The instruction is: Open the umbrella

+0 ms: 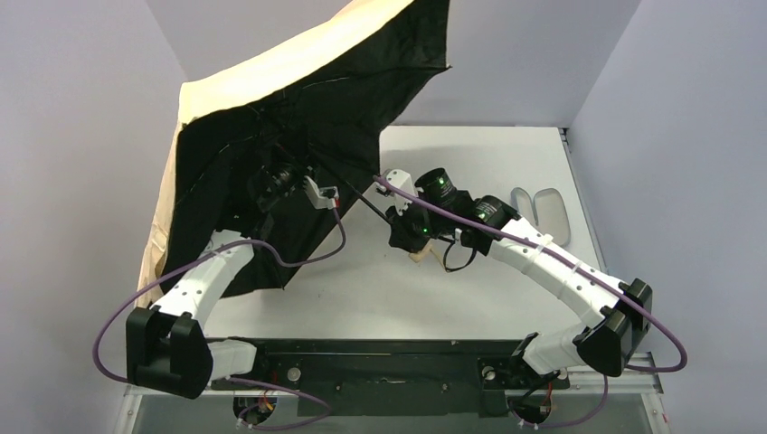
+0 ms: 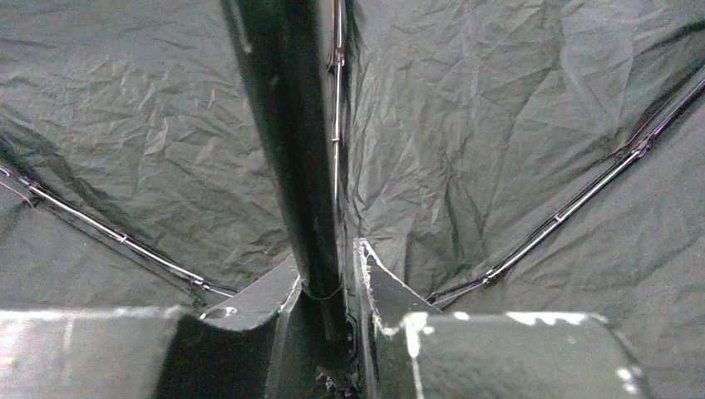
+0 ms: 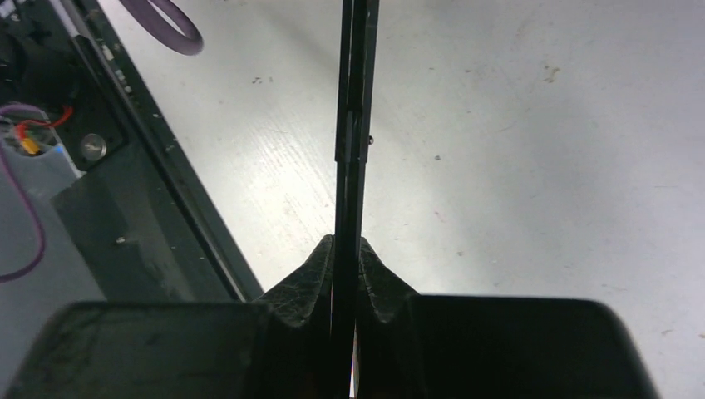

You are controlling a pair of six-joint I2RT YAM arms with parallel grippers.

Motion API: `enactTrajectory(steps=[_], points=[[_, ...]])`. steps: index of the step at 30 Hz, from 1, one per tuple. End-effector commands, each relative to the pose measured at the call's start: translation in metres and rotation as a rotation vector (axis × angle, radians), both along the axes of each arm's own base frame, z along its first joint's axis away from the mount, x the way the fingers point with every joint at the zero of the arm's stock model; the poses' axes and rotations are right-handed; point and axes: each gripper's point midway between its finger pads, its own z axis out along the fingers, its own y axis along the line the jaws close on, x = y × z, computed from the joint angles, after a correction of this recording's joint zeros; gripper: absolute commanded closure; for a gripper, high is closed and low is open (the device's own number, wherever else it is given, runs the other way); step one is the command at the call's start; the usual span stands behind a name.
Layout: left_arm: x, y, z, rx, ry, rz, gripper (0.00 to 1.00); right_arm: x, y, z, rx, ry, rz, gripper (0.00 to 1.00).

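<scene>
The umbrella (image 1: 298, 108) stands spread open at the back left, with its black lining facing me and its peach outside (image 1: 262, 68) behind. My left gripper (image 1: 280, 176) is inside the canopy, shut on the thick upper part of the black shaft (image 2: 291, 150); in the left wrist view the left gripper (image 2: 328, 266) has its jaws pressed on either side of it. My right gripper (image 1: 398, 221) is shut on the thin lower shaft (image 3: 353, 125), just above the beige handle (image 1: 419, 258). In the right wrist view the right gripper (image 3: 347, 249) pinches the shaft above the white table (image 3: 540, 166).
The open grey case (image 1: 543, 212) lies on the table at the right, behind my right arm. The black base rail (image 3: 141, 224) runs along the near edge. Purple cables (image 1: 307, 258) hang from both arms. Canopy ribs (image 2: 574, 204) cross the lining. Walls close in on both sides.
</scene>
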Motion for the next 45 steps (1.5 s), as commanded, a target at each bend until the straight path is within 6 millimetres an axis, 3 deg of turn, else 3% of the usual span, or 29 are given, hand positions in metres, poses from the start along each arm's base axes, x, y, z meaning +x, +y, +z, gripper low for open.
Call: enactTrajectory(steps=[1, 4, 7, 8, 11, 15, 17, 19, 22, 25, 29, 34, 45], points=[[0.009, 0.054, 0.056, -0.065, -0.182, 0.175, 0.87, -0.019, -0.019, 0.006, -0.047, -0.091, 0.117, 1.0], [-0.013, 0.028, 0.076, -0.109, -0.199, 0.058, 0.92, -0.012, -0.015, 0.004, -0.065, -0.101, 0.098, 0.97], [-0.031, -0.002, 0.074, -0.084, -0.201, -0.06, 0.95, -0.001, -0.004, 0.004, -0.062, -0.088, 0.07, 0.87], [-0.039, -0.015, 0.076, -0.077, -0.213, -0.1, 0.96, 0.002, 0.0, 0.01, -0.05, -0.086, 0.063, 0.86], [-0.053, -0.043, 0.068, -0.053, -0.215, -0.195, 1.0, 0.007, 0.008, 0.0, -0.077, -0.038, 0.062, 0.83], [-0.059, -0.056, 0.069, -0.044, -0.225, -0.228, 1.0, 0.01, 0.011, -0.004, -0.12, -0.01, 0.079, 0.83], [-0.058, -0.056, 0.068, -0.038, -0.221, -0.223, 1.0, 0.009, 0.008, -0.01, -0.147, 0.005, 0.083, 0.91], [-0.055, -0.051, 0.067, -0.026, -0.221, -0.203, 1.0, 0.006, 0.002, -0.016, -0.171, 0.019, 0.092, 0.97], [-0.047, -0.039, 0.064, 0.001, -0.233, -0.158, 1.0, -0.004, -0.01, -0.027, -0.22, 0.041, 0.118, 0.94], [-0.031, -0.015, 0.062, 0.031, -0.26, -0.072, 1.0, -0.015, -0.032, -0.049, -0.317, 0.063, 0.148, 0.94], [-0.013, 0.015, 0.076, 0.036, -0.329, 0.039, 0.97, -0.025, -0.052, -0.064, -0.377, 0.087, 0.163, 0.96], [0.002, 0.053, 0.091, 0.046, -0.354, 0.149, 0.91, -0.03, -0.058, -0.069, -0.389, 0.093, 0.165, 1.0], [0.033, 0.115, 0.106, 0.061, -0.401, 0.407, 0.83, -0.039, -0.068, -0.071, -0.451, 0.069, 0.229, 1.0]])
